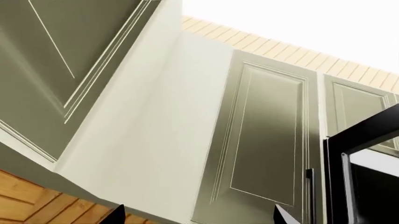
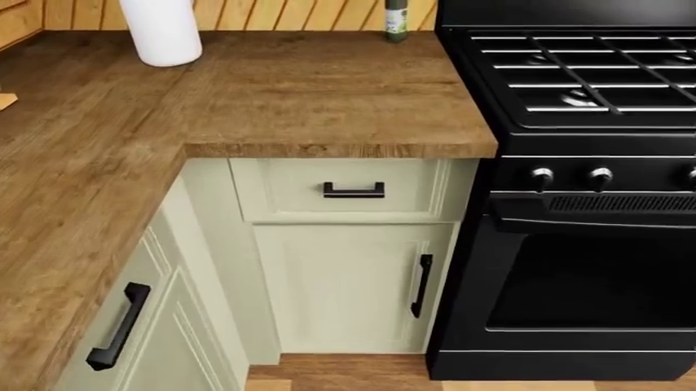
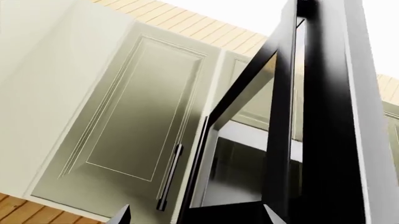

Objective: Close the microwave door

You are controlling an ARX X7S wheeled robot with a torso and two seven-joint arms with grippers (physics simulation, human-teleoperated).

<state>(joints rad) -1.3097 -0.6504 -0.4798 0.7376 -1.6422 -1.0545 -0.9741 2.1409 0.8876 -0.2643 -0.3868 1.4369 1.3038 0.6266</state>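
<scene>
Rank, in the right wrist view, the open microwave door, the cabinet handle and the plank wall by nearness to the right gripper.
1. Microwave door: edge-on, just past the right gripper.
2. Cabinet handle: on the upper cabinet beside the microwave.
3. Plank wall: above the cabinets, farthest.

Cut off and out of sight

The microwave door runs past the frame edges in both wrist views. Only the fingertips of each end effector show, so their spread is unclear. Beside the stove, a green bottle and white container are cropped.
</scene>
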